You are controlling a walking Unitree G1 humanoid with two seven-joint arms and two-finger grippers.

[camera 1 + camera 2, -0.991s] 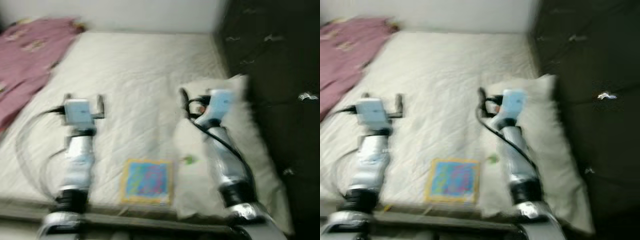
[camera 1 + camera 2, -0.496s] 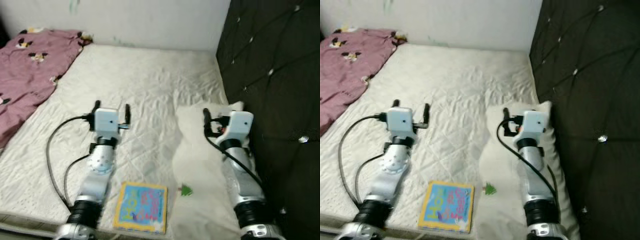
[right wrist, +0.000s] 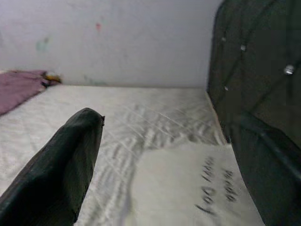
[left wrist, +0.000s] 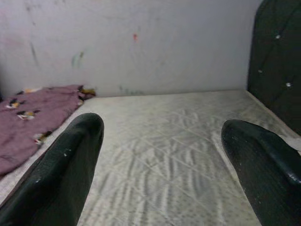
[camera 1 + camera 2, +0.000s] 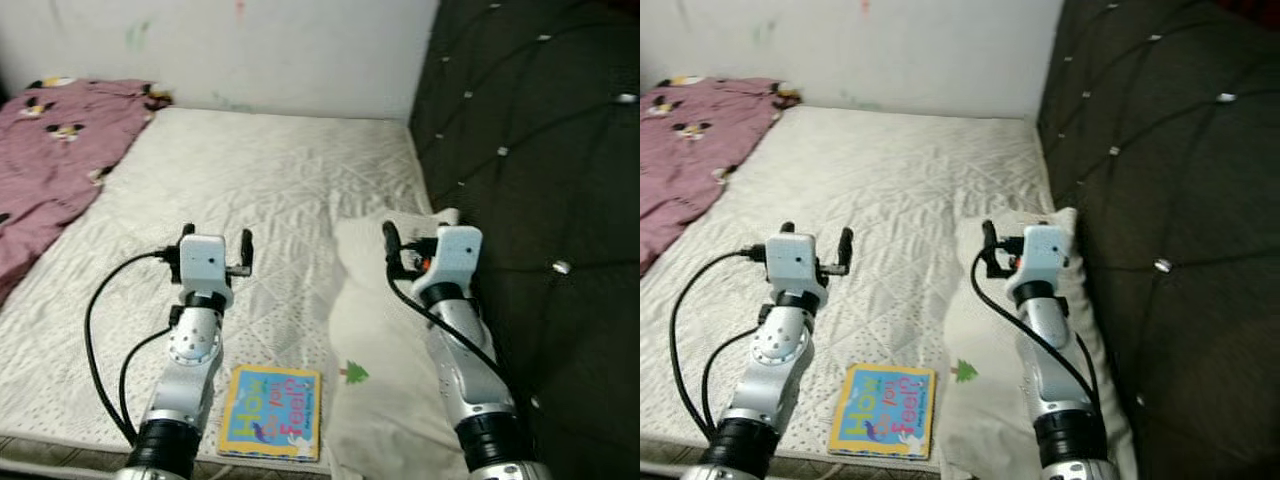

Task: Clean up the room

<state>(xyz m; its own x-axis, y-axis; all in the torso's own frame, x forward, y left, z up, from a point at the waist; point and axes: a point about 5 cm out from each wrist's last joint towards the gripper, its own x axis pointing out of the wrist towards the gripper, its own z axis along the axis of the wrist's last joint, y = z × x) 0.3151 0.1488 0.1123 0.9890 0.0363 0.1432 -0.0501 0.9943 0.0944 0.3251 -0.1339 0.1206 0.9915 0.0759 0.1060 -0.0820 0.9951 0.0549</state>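
Note:
A colourful children's book (image 5: 270, 412) lies flat on the white quilted mattress (image 5: 270, 180), close to the near edge. To its right a white pillow (image 5: 385, 340) with a small green tree print (image 5: 355, 373) rests against the dark headboard. My left gripper (image 5: 217, 234) hovers above the mattress just beyond the book, open and empty. My right gripper (image 5: 420, 240) is raised over the pillow, also open with nothing in it. In the wrist views both pairs of black fingers (image 4: 61, 174) (image 3: 61, 174) stand wide apart, looking along the bed toward the wall.
A crumpled purple blanket (image 5: 50, 150) with small prints covers the far left of the bed. A dark tufted headboard (image 5: 530, 150) runs along the right side. A white wall (image 5: 250, 50) closes off the far end.
The camera has shifted and the picture has sharpened, so the book now sits lower in view. Both arms have shifted but stay raised, with both grippers open.

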